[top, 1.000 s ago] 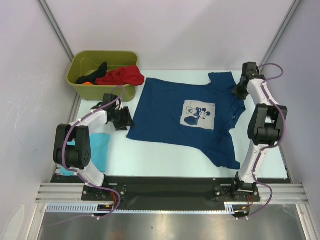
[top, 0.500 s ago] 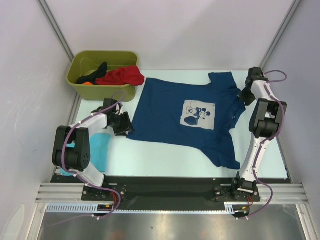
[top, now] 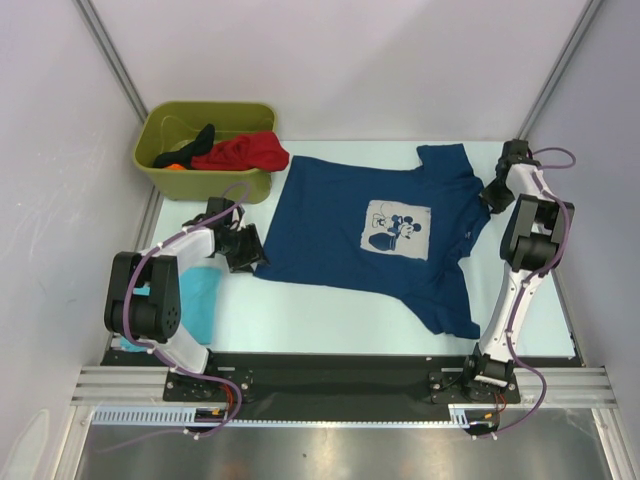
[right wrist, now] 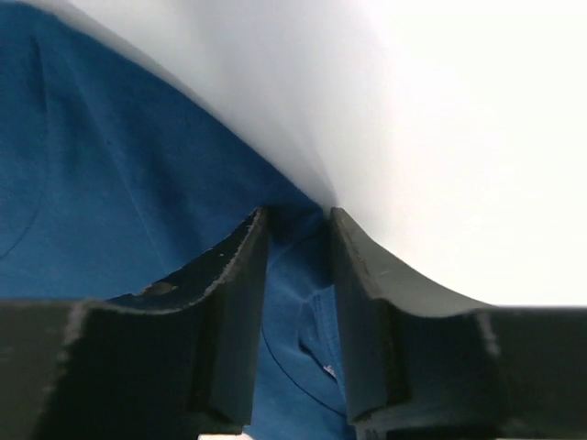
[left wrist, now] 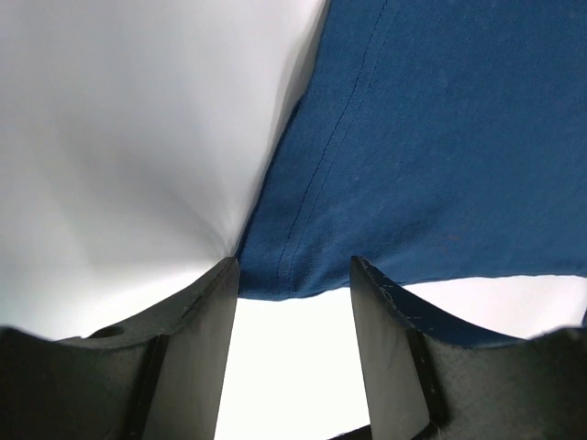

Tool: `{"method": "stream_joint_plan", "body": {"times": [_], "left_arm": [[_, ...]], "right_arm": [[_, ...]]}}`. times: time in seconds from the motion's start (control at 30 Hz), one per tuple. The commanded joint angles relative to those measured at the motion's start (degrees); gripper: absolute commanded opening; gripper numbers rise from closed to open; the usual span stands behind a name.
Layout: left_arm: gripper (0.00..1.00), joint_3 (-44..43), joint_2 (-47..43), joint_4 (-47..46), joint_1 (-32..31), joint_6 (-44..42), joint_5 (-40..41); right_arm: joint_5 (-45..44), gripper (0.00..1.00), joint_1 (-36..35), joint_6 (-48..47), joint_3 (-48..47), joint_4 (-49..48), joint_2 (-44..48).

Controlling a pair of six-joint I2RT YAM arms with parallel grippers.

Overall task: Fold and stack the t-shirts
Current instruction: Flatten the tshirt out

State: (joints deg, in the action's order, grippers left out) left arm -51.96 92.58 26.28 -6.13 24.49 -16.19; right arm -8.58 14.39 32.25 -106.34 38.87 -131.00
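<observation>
The navy t-shirt (top: 340, 215) with a grey-white cartoon print lies spread flat, chest up, in the middle of the table. My left gripper (top: 246, 247) is low at its near-left hem corner. In the left wrist view my left gripper (left wrist: 293, 272) is open, and the hem corner of the navy cloth (left wrist: 440, 137) just reaches between the fingertips. My right gripper (top: 491, 193) is at the shirt's right edge. In the right wrist view my right gripper (right wrist: 298, 220) has its jaws a narrow gap apart, astride navy cloth (right wrist: 110, 165) with a hem seam.
A light turquoise t-shirt (top: 203, 298) lies at the near left, partly under my left arm. The olive-green bin (top: 160, 165) at the back left holds a red t-shirt (top: 245, 152) and a black one (top: 197, 138). White walls enclose the table (top: 330, 315).
My right gripper has moved right and a little nearer, out to the shirt's right edge. My left gripper has shifted slightly toward the hem corner. The shirt has hardly moved.
</observation>
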Motion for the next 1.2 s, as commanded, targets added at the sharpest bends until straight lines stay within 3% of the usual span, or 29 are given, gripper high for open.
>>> {"method": "stream_joint_plan", "body": {"times": [0.0,0.13,0.6,0.73,0.8,0.83,0.87,1.0,1.17], "left_arm": [[0.57,-1.3,-1.5,0.2,0.3,1.1,0.6],[0.57,-1.2,-1.3,0.5,0.3,1.3,0.8],[0.57,0.8,-2.4,0.2,-0.5,3.8,0.0],[0.57,1.0,-2.4,-0.5,-1.7,4.0,-0.3],[0.58,1.3,-2.1,-1.7,-2.4,4.4,-1.1],[0.57,1.3,-2.1,-1.9,-2.8,4.4,-1.4],[0.58,1.1,-2.0,-2.0,-4.1,4.3,-1.5],[0.59,-0.6,-1.6,-1.8,-7.8,3.5,-0.8],[0.55,1.1,-2.1,-3.3,-9.5,6.3,-0.2]], "right_arm": [[-0.5,0.36,1.2,-1.0,-2.9,-1.2,-2.7],[-0.3,0.01,2.7,-2.4,-6.2,-1.4,-5.1],[1.5,0.00,2.4,-14.8,-29.5,-6.0,-18.4],[0.2,0.29,2.4,-14.2,-36.5,-1.6,-19.8],[-2.2,0.38,2.7,-13.5,-37.0,2.3,-17.6],[-3.8,0.49,3.0,-12.9,-37.1,4.3,-16.3],[-5.0,0.53,4.1,-12.5,-37.0,8.4,-13.9],[-6.4,0.60,7.8,-10.2,-34.2,17.8,-5.1],[-4.0,0.64,10.2,-9.2,-17.4,22.6,9.4]]}}
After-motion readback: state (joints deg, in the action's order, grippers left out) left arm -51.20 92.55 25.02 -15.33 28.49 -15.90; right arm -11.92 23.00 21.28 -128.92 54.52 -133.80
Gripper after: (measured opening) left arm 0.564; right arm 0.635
